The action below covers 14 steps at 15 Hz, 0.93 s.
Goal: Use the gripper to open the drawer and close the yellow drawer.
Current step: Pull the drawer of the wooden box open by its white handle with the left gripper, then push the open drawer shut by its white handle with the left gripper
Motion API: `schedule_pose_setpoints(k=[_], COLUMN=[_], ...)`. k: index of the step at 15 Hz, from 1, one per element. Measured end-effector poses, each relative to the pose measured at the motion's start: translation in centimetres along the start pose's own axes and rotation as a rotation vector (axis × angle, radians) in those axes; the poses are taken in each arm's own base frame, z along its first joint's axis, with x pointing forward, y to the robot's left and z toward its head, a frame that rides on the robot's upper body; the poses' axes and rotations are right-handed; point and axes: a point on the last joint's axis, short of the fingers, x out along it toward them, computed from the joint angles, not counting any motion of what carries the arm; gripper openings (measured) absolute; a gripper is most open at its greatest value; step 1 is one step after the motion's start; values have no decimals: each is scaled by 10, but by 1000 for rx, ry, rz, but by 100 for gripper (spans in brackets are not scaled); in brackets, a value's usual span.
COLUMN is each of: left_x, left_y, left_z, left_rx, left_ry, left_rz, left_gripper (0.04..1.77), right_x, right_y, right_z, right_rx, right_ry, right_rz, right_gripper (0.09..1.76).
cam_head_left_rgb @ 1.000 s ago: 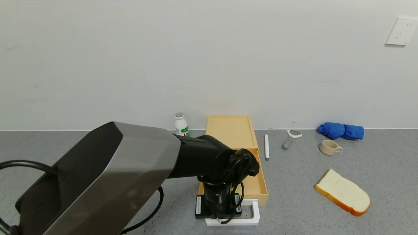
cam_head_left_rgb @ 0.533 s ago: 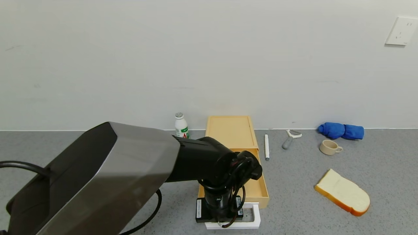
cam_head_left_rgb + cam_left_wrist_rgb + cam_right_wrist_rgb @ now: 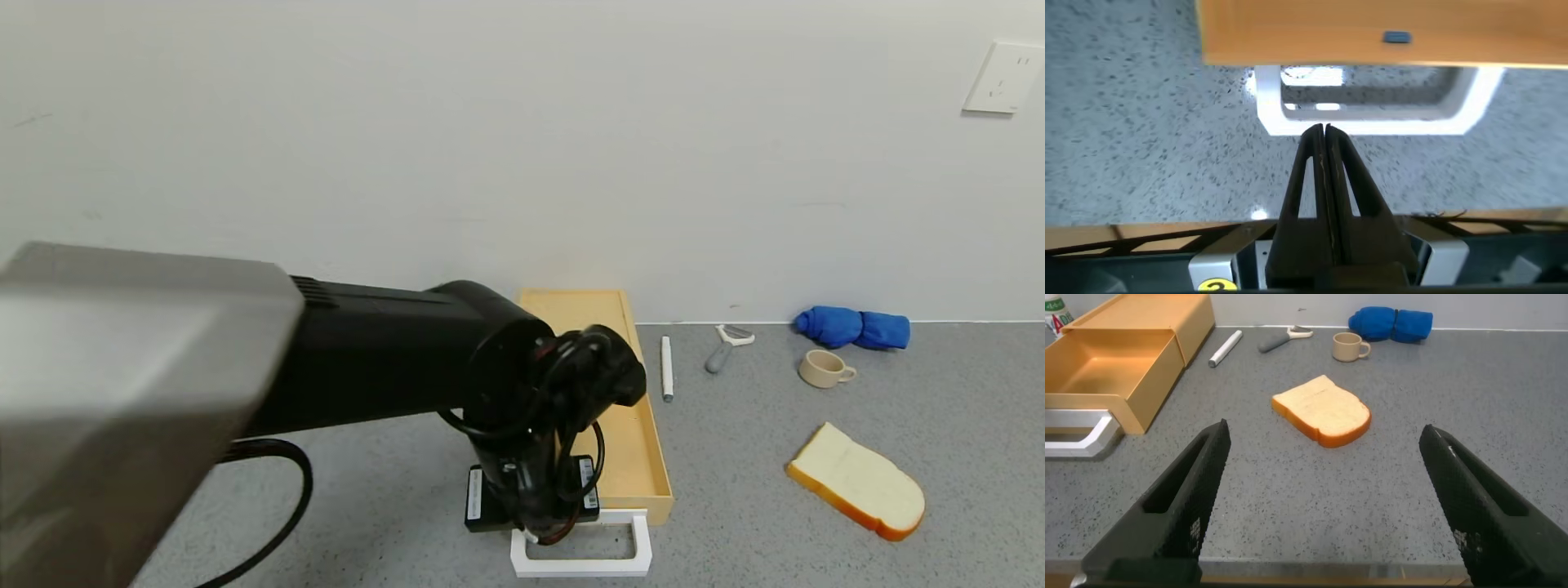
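The pale-yellow drawer box (image 3: 581, 314) stands against the wall with its tray (image 3: 635, 457) slid out toward me. The white loop handle (image 3: 581, 564) lies at the tray's front, also in the left wrist view (image 3: 1372, 125). My left gripper (image 3: 531, 532) hangs over the handle's left part. In the left wrist view it (image 3: 1324, 131) is shut on nothing, its tips over the handle's outer bar. My right gripper (image 3: 1324, 431) is open and empty, low over the counter to the right of the tray (image 3: 1102, 371), and out of the head view.
A white bottle is hidden behind my left arm. A white pen (image 3: 667, 367), a peeler (image 3: 723, 346), a beige cup (image 3: 824, 368), a blue cloth (image 3: 853, 327) and a bread slice (image 3: 857, 482) lie right of the drawer. The counter edge shows near my right gripper.
The tray slid a little farther out. My left arm then rose and swung, and the gripper shifted slightly left, so the whole handle loop now shows.
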Motion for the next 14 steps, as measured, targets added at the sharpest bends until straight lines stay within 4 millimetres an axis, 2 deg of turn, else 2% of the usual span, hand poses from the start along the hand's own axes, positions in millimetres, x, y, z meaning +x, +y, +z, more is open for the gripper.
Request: schedule_pose_setpoints(k=[4,8,11,14], left_x=[-65,-116,-137,-144], left_y=[28,71,103,129], left_z=[8,16,20,17], left_rx=[59,162,225,265], left_ry=[-101,-137,-228,-393], left_rz=[-129,-319,-469,-563], left_gripper=[11,11,11,11], right_x=[0,0,0,0], right_y=[0,0,0,0], right_z=[0,0,0,0], right_rx=[0,0,0,0], right_ry=[0,0,0,0], right_rz=[0,0,1,0], right_gripper=[170,170,170,170])
